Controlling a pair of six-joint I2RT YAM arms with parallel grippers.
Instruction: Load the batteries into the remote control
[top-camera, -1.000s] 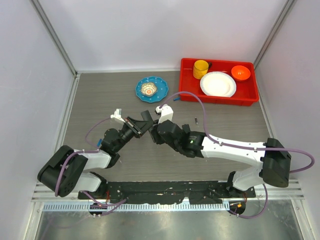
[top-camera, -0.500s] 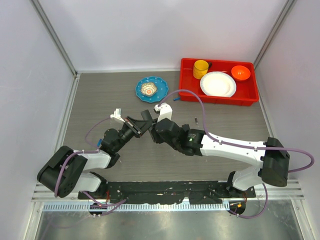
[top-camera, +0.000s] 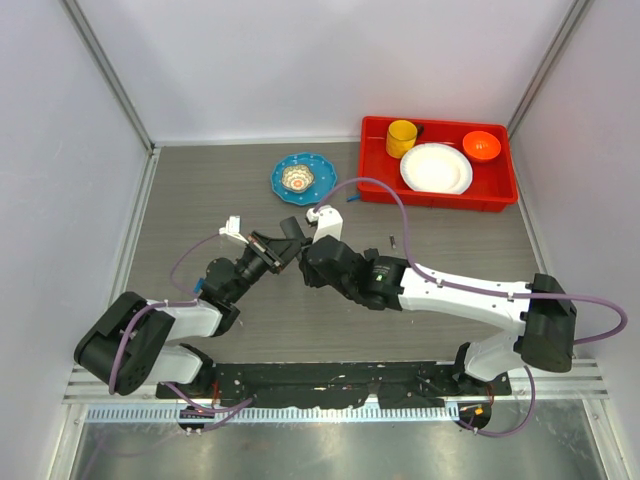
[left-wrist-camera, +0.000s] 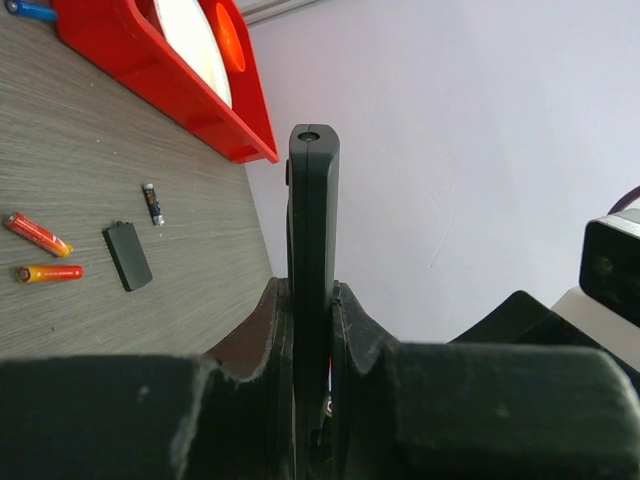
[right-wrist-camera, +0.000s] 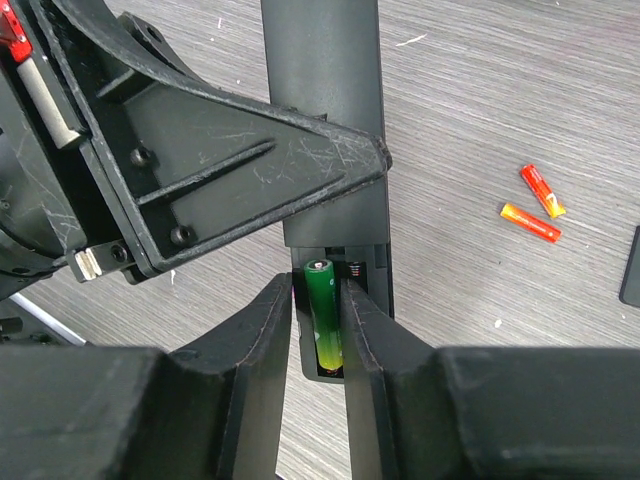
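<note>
Right now the left gripper (left-wrist-camera: 312, 300) is clamping shut on the remote control (left-wrist-camera: 313, 210), pressing on its flat faces and holding it out over the table (left-wrist-camera: 90, 130) with the open compartment facing the right gripper (right-wrist-camera: 318, 300). That gripper's fingers are flanking a green battery (right-wrist-camera: 323, 325) that is sitting in one slot of the compartment, and I cannot tell whether they are pinching it or merely standing beside it. Two orange-red batteries (right-wrist-camera: 530, 222) are lying loose on the table, near a small flat black piece (left-wrist-camera: 128, 256).
</note>
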